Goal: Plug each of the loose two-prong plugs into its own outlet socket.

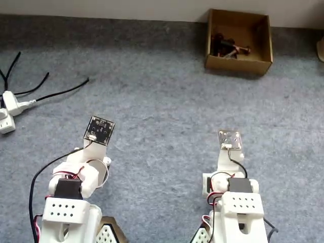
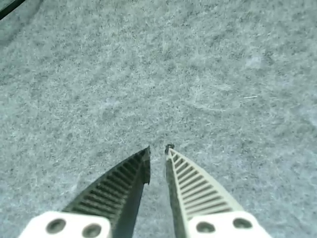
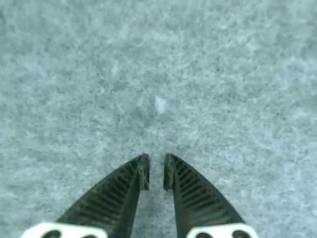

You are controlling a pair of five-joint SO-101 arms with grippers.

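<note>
Currently, in the high view, 2 arms are sitting low while the white outlet block (image 1: 7,123) and black cords (image 1: 59,91) are lying far left, well apart from both; the plug ends are too small to tell. In the left wrist view, the left gripper (image 2: 158,151) is hovering over carpet (image 2: 148,74), jaws nearly pressed together, pinching nothing. In the right wrist view, the right gripper (image 3: 154,171) is doing likewise. Likely risk: the unanchored block sliding when pushed, or the right arm's reach falling short.

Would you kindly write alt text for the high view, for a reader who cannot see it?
Two white robot arms rest side by side at the near edge of a grey carpet. White outlet blocks with black cables lie at the far left; an open cardboard box of small dark parts sits at the back right.
</note>
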